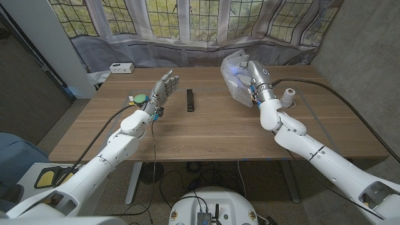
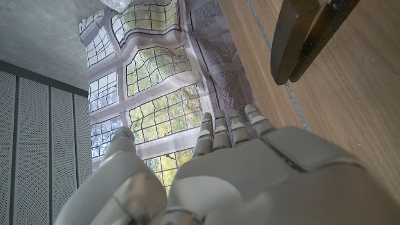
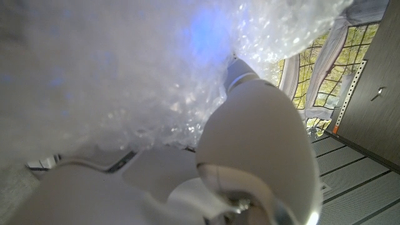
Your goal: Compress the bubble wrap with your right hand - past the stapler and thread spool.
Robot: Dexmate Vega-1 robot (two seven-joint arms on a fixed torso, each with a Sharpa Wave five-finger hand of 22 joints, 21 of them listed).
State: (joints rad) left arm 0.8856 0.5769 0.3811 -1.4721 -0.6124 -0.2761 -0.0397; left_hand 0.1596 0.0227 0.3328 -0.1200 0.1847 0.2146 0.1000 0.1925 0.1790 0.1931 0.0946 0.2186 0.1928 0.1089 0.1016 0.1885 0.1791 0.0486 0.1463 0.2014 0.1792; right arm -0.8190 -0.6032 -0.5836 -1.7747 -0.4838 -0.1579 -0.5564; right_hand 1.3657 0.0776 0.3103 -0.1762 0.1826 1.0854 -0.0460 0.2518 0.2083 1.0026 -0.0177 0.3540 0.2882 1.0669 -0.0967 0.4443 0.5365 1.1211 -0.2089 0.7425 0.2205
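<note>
The bubble wrap is held up bunched above the table, right of centre, with the right hand on it, fingers closed into the crumpled plastic; the right wrist view shows the film pressed against a finger. A white thread spool stands just beside that hand's wrist, on its outer side. The black stapler lies between the two hands, nearer the left. The left hand is raised, fingers straight and apart, holding nothing. A green round object lies near its outer side. No legible writing or branding is visible.
</note>
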